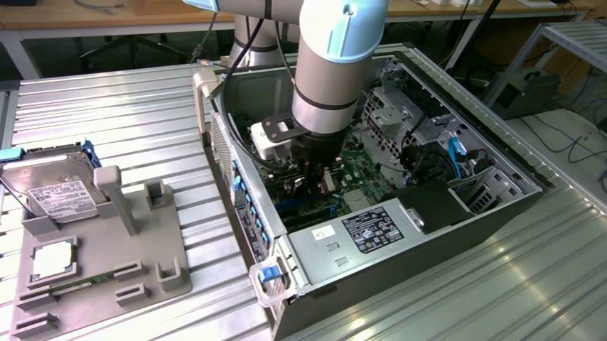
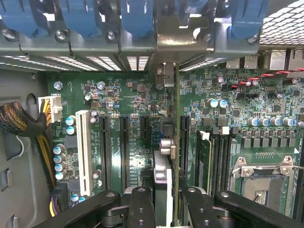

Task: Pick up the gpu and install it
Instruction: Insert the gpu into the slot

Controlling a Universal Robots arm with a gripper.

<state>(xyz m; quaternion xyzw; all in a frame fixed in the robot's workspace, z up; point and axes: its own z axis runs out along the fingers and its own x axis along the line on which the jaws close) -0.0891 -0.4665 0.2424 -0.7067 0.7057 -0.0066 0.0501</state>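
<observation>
The grey arm with pale blue joint covers reaches down into the open black and silver computer case [image 1: 379, 234], which lies on its side on the ribbed metal desk [image 1: 124, 106], toward the desk's edge at the exterior view's right. In the wrist view the black fingers [image 2: 137, 209] stand narrow, closed on the thin flat black-faced gpu card [image 2: 176, 142] seen edge-on; the gripper [image 2: 164, 209] holds it upright over the green motherboard [image 2: 237, 118], its silver bracket end [image 2: 165, 76] up against the row of blue slot clips [image 2: 137, 19] on the case's rear wall. The card runs along a black expansion slot, beside a long white slot [image 2: 84, 147] and other black slots; whether it is fully seated cannot be told. A bundle of braided brown cable [image 2: 19, 123] lies at the case wall. On the desk, near the corner at the exterior view's left, a grey moulded parts holder [image 1: 104, 263] carries a silver boxy hard drive with a white label [image 1: 57, 195], a square silver chip [image 1: 52, 259] and a narrow green memory stick [image 1: 81, 283]. Behind the desk stand wooden tables [image 1: 114, 21] over a dark floor, with cables and equipment at the exterior view's right
</observation>
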